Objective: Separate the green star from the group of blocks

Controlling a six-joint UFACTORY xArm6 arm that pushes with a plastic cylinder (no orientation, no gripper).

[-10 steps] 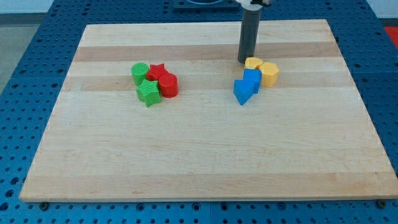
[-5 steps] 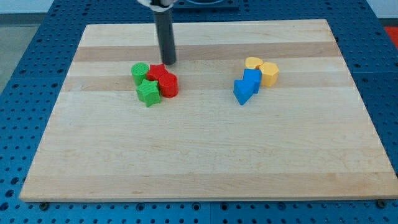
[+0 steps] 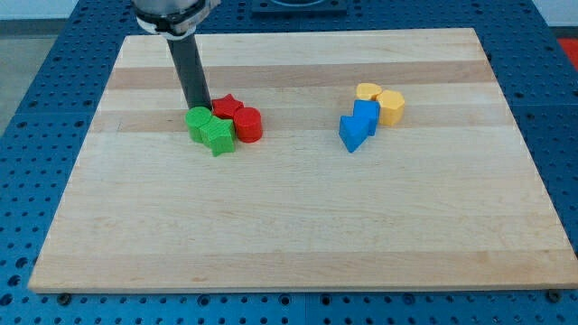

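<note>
Moved: my tip (image 3: 196, 109) slid left, now touching the green cylinder (image 3: 199, 122)
Green star (image 3: 217, 135): just below-right of the cylinder
Pincer: none, just a rod

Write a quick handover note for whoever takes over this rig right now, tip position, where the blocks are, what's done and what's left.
My tip is down on the board, at the top edge of the green round block, at the view's left group.
That group: green round block, green star just below and right of it, red star and red round block on the right. All four are packed together.
The other group, at the view's right: two yellow blocks and two blue blocks.
Done: tip brought to the left group.
Left: the green star is not yet separated; push it clear of the other three.
</note>
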